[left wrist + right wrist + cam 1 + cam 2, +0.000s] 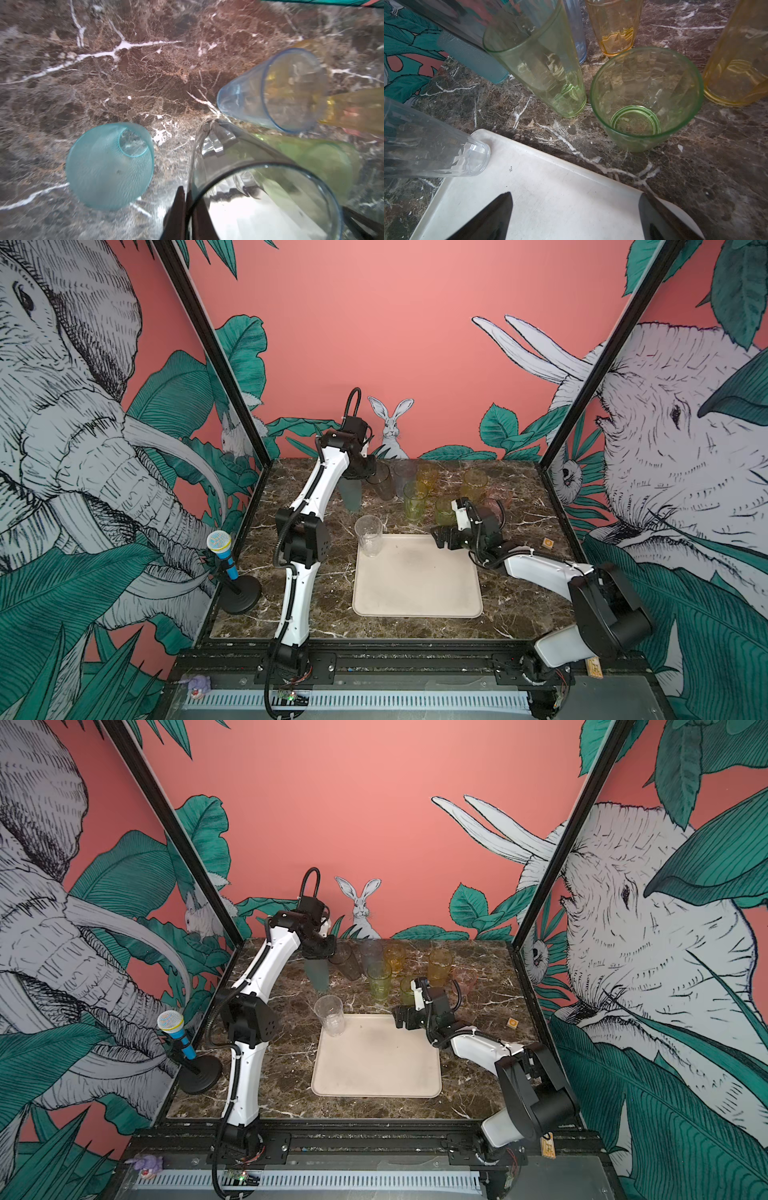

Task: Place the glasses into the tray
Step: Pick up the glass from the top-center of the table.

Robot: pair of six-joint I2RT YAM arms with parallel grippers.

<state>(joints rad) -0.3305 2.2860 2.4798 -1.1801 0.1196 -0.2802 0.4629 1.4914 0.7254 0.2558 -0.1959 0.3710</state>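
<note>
The left gripper (pixel 188 200) is clamped on the rim of the smoky grey tumbler (pixel 266 193) at the back of the marble table (pixel 519 597). The right gripper (pixel 575 216), jaws wide and empty, hovers over the far edge of the tray (pixel 415 585) (a clear tumbler (pixel 369 536) stands on its far corner), with the other glasses (pixel 415 499) clustered behind.

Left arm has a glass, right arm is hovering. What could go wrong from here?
1. The left fingers pinch the grey glass only by its rim; lifted, it may swing into the blue glass or teal glass nearby.
2. The open right fingers face the short green glass; the tall green glass stands close and could get clipped.
3. The clear glass stands at a corner of the tray, easily knocked off.
</note>
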